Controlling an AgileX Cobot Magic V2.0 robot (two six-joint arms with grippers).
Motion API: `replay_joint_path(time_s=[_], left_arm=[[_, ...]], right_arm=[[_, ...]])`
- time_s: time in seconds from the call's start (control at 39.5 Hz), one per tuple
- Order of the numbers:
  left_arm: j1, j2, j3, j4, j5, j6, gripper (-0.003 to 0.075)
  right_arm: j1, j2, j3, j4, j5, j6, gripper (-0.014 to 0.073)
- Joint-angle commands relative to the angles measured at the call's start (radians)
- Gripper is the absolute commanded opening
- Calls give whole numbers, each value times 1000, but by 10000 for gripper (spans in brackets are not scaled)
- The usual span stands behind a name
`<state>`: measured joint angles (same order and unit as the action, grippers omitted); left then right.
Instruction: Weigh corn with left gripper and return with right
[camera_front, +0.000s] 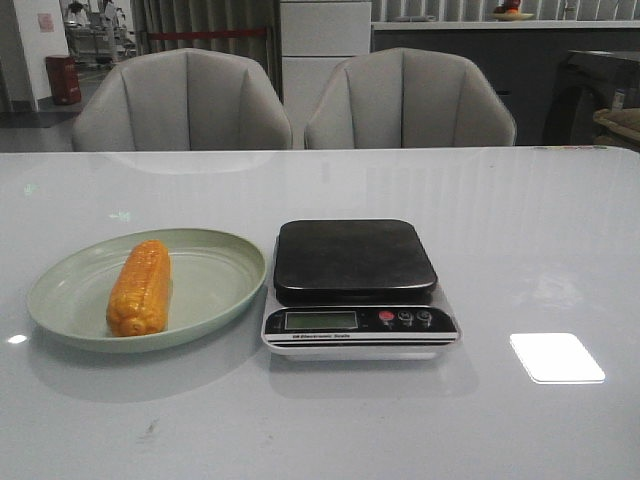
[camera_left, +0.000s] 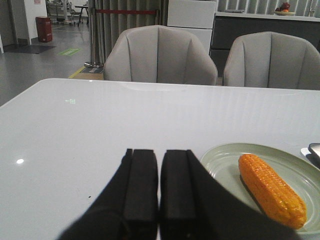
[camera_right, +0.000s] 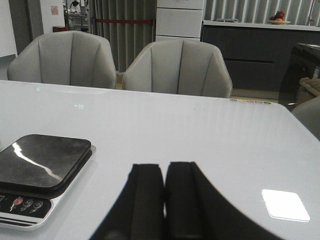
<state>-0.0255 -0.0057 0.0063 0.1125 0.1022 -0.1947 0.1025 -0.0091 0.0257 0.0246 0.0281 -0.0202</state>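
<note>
We count one corn (camera_front: 139, 287) cob, one green plate (camera_front: 215, 283), one kitchen scale (camera_front: 357, 288) with three buttons, one white table (camera_front: 520, 220), two grey chairs (camera_front: 182, 101) behind it, and two black grippers, the left gripper (camera_left: 159, 187) and the right gripper (camera_right: 165, 197)

On the desk (camera_front: 520, 230), the corn (camera_front: 139, 287) lies in a plate (camera_front: 225, 265) at nine o'clock of the scale (camera_front: 356, 285), with two chairs (camera_front: 182, 100) at twelve o'clock.

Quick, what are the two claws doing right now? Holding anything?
Left gripper: partly open, holding nothing; the corn lies on the green plate.
Right gripper: partly open, holding nothing, near the scale.
</note>
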Motion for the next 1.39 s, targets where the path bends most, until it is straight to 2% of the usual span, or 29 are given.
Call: replay_joint_path(time_s=[0.0,0.76,0.91,0.99,1.14,1.37], left_arm=[[1,-19,32,-2,-80,-1,125],[1,-19,32,-2,-80,-1,125],[1,-19,24,-3,-236,-6,125],[1,-19,-12,-3,-247,-6,125],[1,38,-171,7,-164,-6,125],[1,234,-413,-3,96,-6,125]], right_arm=[[-5,-20,10,-12,-88,-8,165],[-5,-20,10,-12,-88,-8,165],[-5,-20,10,-12,-88,-8,165],[-5,-20,10,-12,-88,-8,165],[-5,-20,10,-12,-88,-8,165],[-5,-20,10,-12,-88,-8,165]])
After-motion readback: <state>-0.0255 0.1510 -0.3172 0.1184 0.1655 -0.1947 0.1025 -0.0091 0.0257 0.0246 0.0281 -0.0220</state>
